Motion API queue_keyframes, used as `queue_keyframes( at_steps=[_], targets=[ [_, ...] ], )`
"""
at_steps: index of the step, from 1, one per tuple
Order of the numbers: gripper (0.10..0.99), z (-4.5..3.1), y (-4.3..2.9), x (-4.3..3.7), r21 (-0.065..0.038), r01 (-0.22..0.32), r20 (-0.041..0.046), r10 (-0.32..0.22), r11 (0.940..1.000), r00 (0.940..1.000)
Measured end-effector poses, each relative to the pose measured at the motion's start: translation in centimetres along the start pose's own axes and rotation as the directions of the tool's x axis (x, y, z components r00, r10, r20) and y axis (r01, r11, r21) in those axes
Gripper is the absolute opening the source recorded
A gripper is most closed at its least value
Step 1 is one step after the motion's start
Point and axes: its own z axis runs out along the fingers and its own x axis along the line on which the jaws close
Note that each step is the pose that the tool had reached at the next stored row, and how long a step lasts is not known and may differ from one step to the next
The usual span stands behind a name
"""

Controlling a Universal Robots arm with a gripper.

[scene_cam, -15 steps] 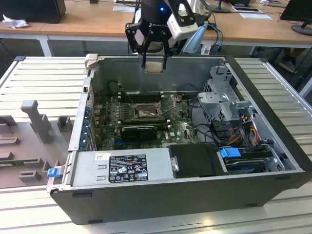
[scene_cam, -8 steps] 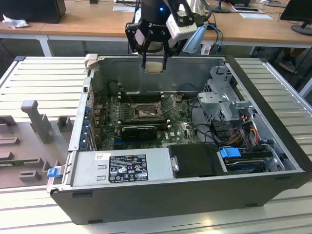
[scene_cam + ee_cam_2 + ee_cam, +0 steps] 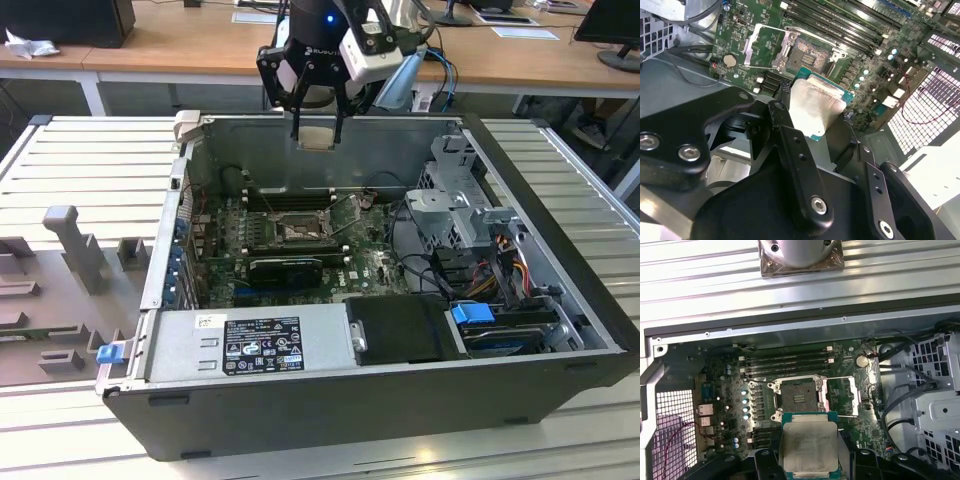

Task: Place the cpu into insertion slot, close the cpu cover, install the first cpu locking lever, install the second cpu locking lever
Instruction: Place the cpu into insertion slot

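First wrist view has the gripper (image 3: 810, 465) clamped on the cpu (image 3: 809, 445), well above the bare insertion slot (image 3: 799, 399) with the cpu cover (image 3: 842, 396) swung open; seating it well likely calls for a level, squared descent.

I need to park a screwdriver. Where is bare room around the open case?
Bare ribbed table lies at the exterior view's right of the case, and beyond the grey fixtures at its left. Inside the case is crowded with cables.
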Motion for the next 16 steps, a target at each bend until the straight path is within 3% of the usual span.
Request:
queue_keyframes(
  at_steps=[10, 16],
  targets=[
    [0.529, 0.0, 0.0, 0.0, -0.001, -0.051, 0.0046, 0.051, 0.9987, 0.9987],
    [0.529, 0.03, 0.0, 0.0, -0.003, -0.125, 0.0111, 0.125, 0.9921, 0.9921]
  ],
)
